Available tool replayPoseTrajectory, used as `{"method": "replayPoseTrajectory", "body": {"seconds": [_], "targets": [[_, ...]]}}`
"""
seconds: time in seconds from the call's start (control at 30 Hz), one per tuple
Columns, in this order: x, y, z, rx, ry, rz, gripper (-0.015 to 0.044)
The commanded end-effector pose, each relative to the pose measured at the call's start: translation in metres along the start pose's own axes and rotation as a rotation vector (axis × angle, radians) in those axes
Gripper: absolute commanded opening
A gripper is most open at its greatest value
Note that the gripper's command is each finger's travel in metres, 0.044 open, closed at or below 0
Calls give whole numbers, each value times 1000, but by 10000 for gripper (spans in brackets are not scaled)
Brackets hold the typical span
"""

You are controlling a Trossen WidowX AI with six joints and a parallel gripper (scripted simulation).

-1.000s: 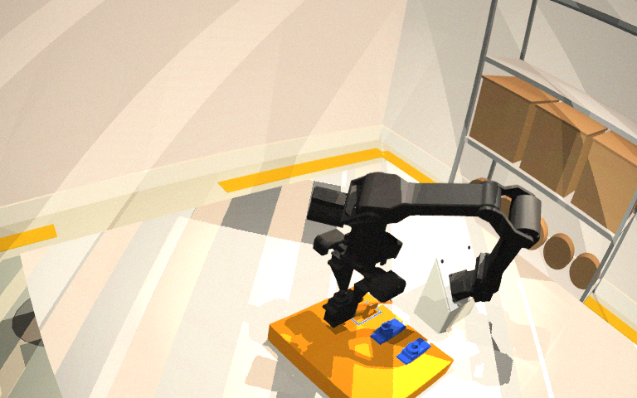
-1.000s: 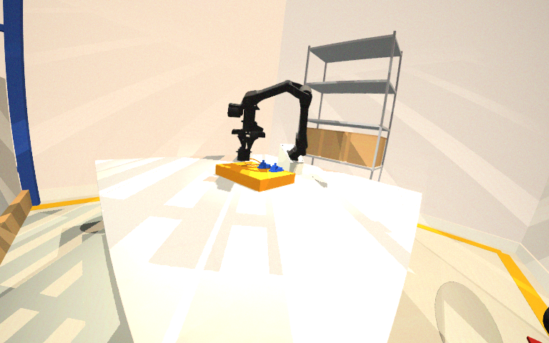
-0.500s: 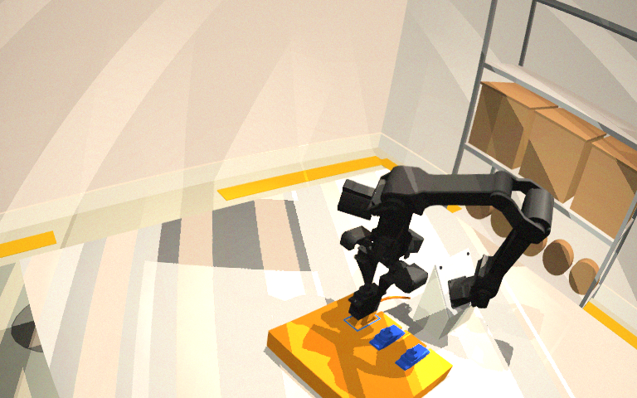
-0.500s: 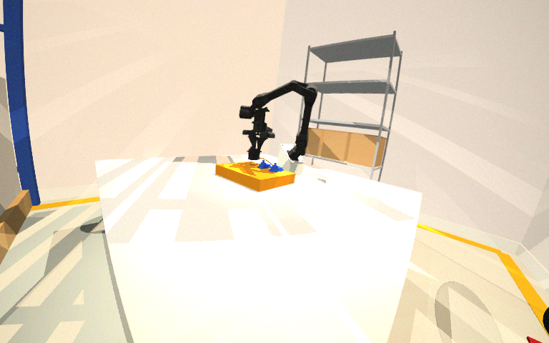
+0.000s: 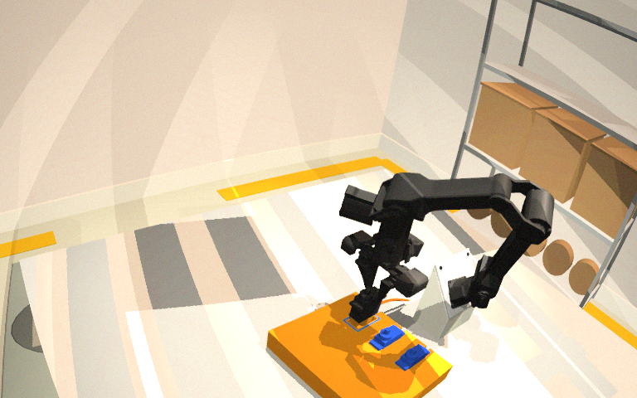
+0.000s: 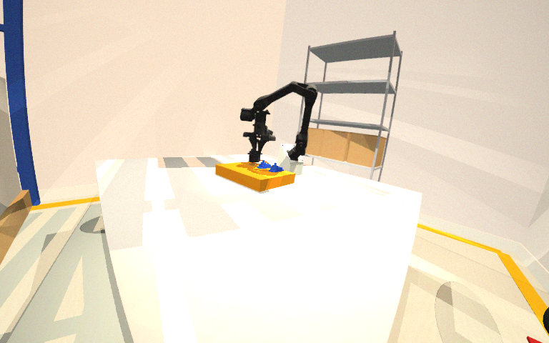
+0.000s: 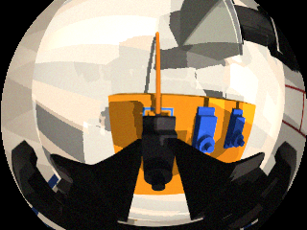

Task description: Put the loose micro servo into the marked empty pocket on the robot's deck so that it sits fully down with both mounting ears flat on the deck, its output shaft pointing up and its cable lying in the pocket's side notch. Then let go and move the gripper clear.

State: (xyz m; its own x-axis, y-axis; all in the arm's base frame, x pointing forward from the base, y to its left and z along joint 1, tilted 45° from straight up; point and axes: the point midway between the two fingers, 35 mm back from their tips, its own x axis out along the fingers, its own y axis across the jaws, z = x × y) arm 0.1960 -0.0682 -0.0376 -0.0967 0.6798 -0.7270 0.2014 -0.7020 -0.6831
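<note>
My jaws [image 5: 362, 307] are pinching the dark micro servo [image 7: 157, 149], partly closed on its body and stopped there by its width. In the wrist view the servo fills the centre of the frame between my two dark fingers, and its orange cable [image 7: 156, 67] runs straight up toward the top of the frame, past the far edge of the orange deck [image 5: 328, 371].

In the top view I am pointed down over the marked pocket [image 5: 362, 322], a thin blue outline at the upper middle of the deck, and the servo's lower end stands right at that outline (whether it has entered the pocket or only touches the rim I cannot tell).

To the lower right of the pocket, two blue servos [image 5: 386, 337] [image 5: 412, 356] sit in the deck's other pockets, side by side in a row. In the exterior view the deck [image 6: 254, 176] lies on the white bench [image 6: 283, 242], near its far edge.
</note>
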Motion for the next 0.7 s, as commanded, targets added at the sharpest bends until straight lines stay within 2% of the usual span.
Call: {"method": "replayPoseTrajectory", "body": {"seconds": [0.0,0.67], "targets": [[6,0,0,8,5,-3,0],[14,-1,0,7,5,-4,0]]}}
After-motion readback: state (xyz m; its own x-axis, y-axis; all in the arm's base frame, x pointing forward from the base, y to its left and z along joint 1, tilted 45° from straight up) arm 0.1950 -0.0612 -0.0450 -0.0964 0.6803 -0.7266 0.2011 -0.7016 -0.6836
